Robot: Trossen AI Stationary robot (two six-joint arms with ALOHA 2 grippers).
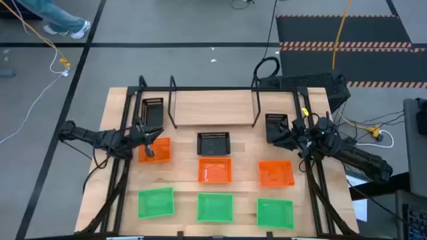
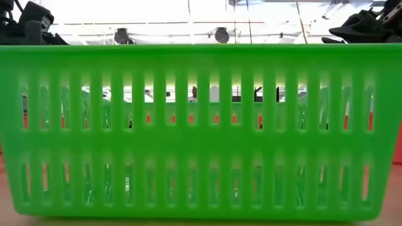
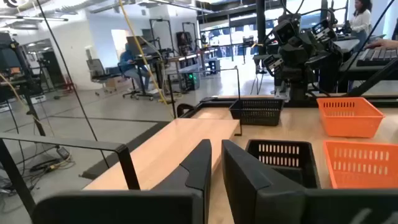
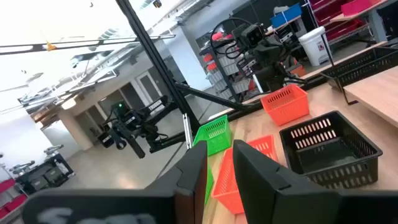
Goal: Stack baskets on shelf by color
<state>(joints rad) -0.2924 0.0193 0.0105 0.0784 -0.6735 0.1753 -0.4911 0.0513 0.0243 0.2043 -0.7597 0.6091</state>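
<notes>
table (image 1: pixel 183 113) carries everything; the shelf (image 1: pixel 213 100) stands at its far edge with its board bare, nothing stacked on it yet. nine baskets lie loose in a rough grid: green row nearest the front edge (left green basket (image 1: pixel 155 203), middle green basket (image 1: pixel 215 207), right green basket (image 1: pixel 275 212)), then an orange row (left orange basket (image 1: pixel 155 149), middle orange basket (image 1: pixel 215 170), right orange basket (image 1: pixel 275 173)), then black ones: centre black basket (image 1: pixel 213 143) just in front of the shelf, left black basket (image 1: pixel 153 111) beside the shelf's left end, right black basket (image 1: pixel 276 125) beside its right end. the low view is filled by one green basket's wall, so it tells little else. left gripper (image 3: pixel 214 163) hovers over the left orange basket's inner edge, fingers (image 3: pixel 198 165) a narrow gap apart, nothing between them. right gripper (image 4: pixel 217 167) hangs beside the right black basket, fingers likewise slightly apart and empty. judged: sorting not begun, first pick pending on either side. risks: the narrow finger gap may land on top of a thin mesh rim and push the light basket away instead of straddling it (wider opening probably needed); neighbouring baskets sit near, so a skewed descent could nudge one; the shelf's upright end loops stand near both arms, and a carried basket could catch on them or seat tilted against them.
</notes>
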